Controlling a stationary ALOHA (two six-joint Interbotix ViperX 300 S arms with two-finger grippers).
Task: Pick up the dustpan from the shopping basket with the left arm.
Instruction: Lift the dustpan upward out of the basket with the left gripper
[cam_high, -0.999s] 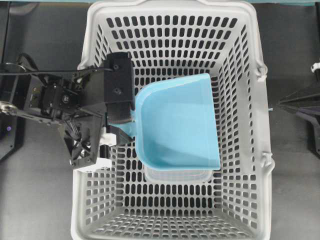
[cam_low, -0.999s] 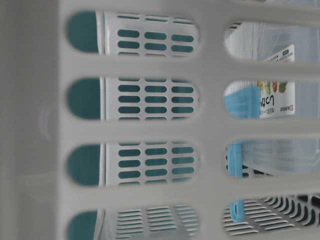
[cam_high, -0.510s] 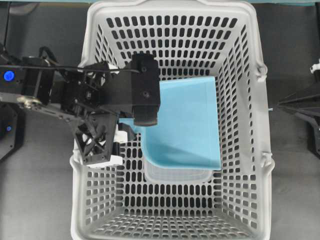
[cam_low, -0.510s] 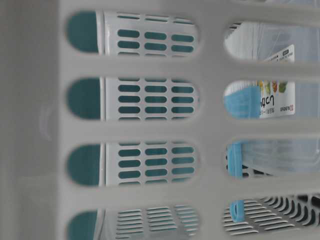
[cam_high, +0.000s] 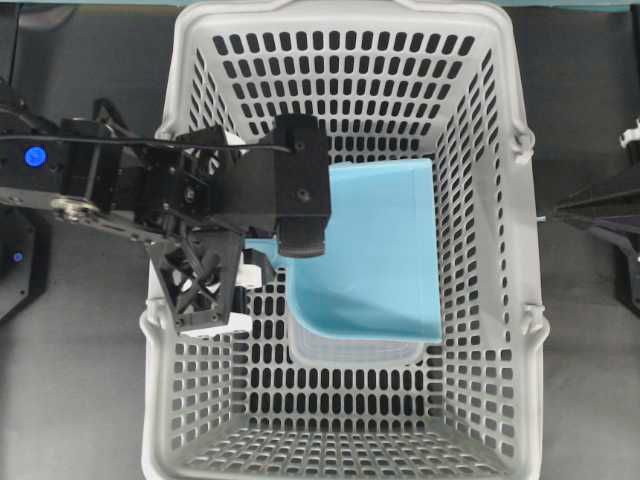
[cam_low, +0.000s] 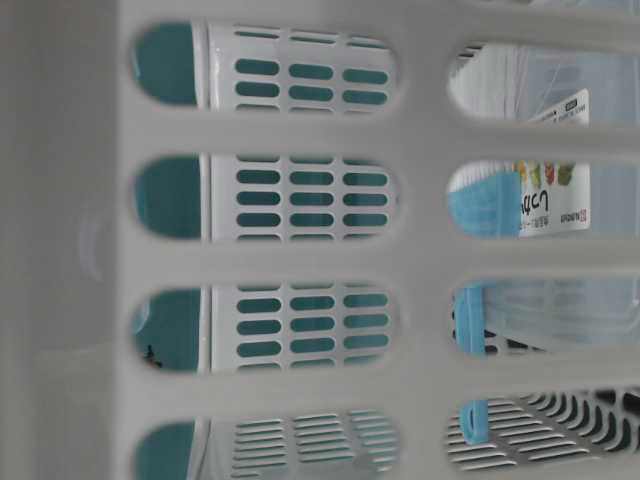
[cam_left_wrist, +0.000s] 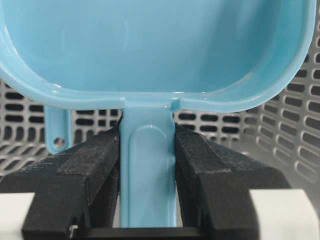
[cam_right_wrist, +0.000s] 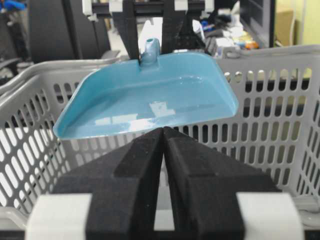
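Grey shopping basket (cam_high: 500, 300) filling the dark desk (cam_high: 80, 400), blue dustpan (cam_high: 370, 250) raised above its middle, left edge hidden under the left claw (cam_left_wrist: 147, 165) clamped on its handle (cam_left_wrist: 147, 170), right claw (cam_right_wrist: 163, 165) closed, empty.

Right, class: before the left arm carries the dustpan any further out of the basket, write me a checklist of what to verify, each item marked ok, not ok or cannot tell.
1. Left claw shut on the handle of the dustpan, a finger pressed on each side: ok.
2. Dustpan lifted above the rim of the shopping basket, seen from the right wrist camera: ok.
3. Dustpan tray fairly level, not tipping out of the grip: ok.
4. Clear container below left behind, not caught on the dustpan: ok.
5. Right claw shut and outside the basket, out of the path: ok.
6. Grip firm enough not to slip: cannot tell.
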